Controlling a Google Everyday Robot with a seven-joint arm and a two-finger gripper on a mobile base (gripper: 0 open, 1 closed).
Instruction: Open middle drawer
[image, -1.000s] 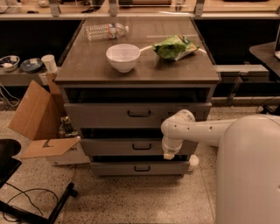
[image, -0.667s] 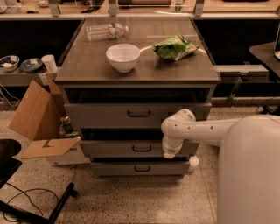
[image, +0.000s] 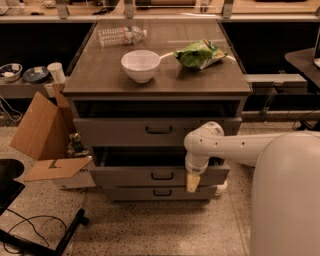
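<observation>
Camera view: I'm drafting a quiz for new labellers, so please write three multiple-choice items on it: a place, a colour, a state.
1. Where is the gripper?
A. out of view
B. raised high in the air
C. by the right end of the front of the middle drawer
2. What colour is the bowl?
A. white
B. green
C. black
3. The middle drawer is:
A. shut flush
B. pulled partway out
C. lifted out
Answers: 1 C, it hangs at that front panel; 2 A, it is plain white; 3 B, a dark gap shows above its front and it juts past the bottom drawer.
</observation>
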